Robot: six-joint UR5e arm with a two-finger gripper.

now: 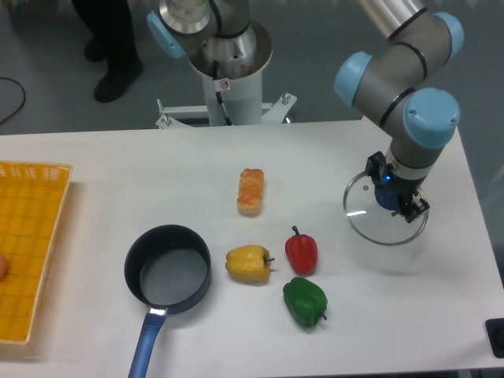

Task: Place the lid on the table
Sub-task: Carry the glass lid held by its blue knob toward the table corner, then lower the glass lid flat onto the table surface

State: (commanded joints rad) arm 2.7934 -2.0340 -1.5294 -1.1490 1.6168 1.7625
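Your gripper [391, 195] has its jaws clamped on the blue knob of the glass lid [376, 220] — it's over the right side of the white table [118, 165], well right of the red pepper [301, 251].

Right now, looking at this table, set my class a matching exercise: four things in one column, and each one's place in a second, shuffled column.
Things:
1. lid
2. pot
3. green pepper
4. bread roll

Places:
A. just in front of the red pepper
B. held by its blue knob in the end effector, over the table's right side
C. left of the yellow pepper, handle towards the front edge
D. behind the yellow pepper, near the middle of the table

Pairs: 1-B, 2-C, 3-A, 4-D
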